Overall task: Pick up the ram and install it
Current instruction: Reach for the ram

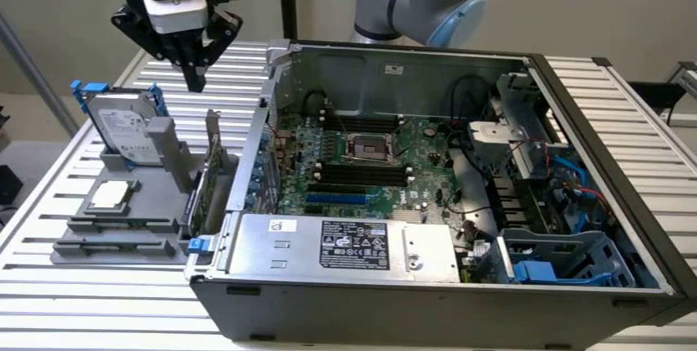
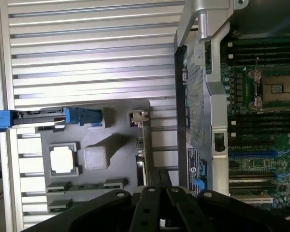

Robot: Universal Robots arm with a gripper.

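The claw is hanging pinched shut and empty above the grey tray, so I'd say the pickup is only starting. The ram is sitting in a tray slot beside the silver chip. Grabbing it calls for opening up and lining along the strip.

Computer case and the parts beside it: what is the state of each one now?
gripper: shut, empty
ram: resting in the gray holder
computer case: open, side uncovered
processor socket: empty
memory slots: empty
hard drive: upright in the holder
expansion card: upright in the holder
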